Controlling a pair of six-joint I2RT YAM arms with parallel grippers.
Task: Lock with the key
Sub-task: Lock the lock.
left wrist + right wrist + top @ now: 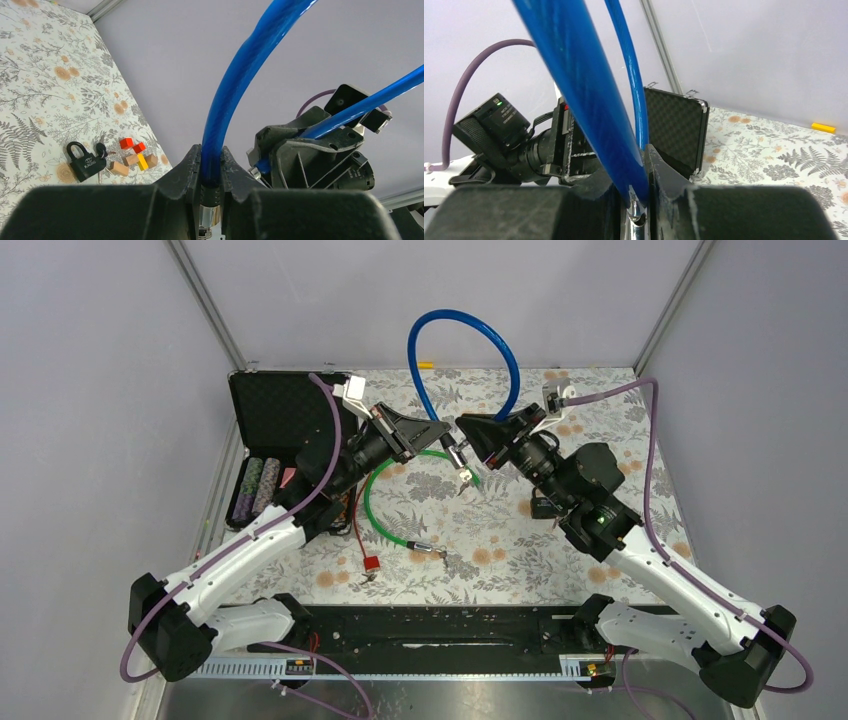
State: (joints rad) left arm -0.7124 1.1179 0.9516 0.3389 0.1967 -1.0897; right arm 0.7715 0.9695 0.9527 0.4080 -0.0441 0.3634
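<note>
Both arms have the blue cable lock hoisted clear of the table, with its loop arching up toward the back wall. The left gripper is clamped tight on one end, right above the metal tip. The right gripper pinches the other end. The ends sit nose to nose, probably so they can be mated. What looks like the key bunch dangles just below, and neither gripper has it.

Three cable locks: one blue lock, one green lock, one red lock. Just one black case around 10 o'clock, plus one padlock.
</note>
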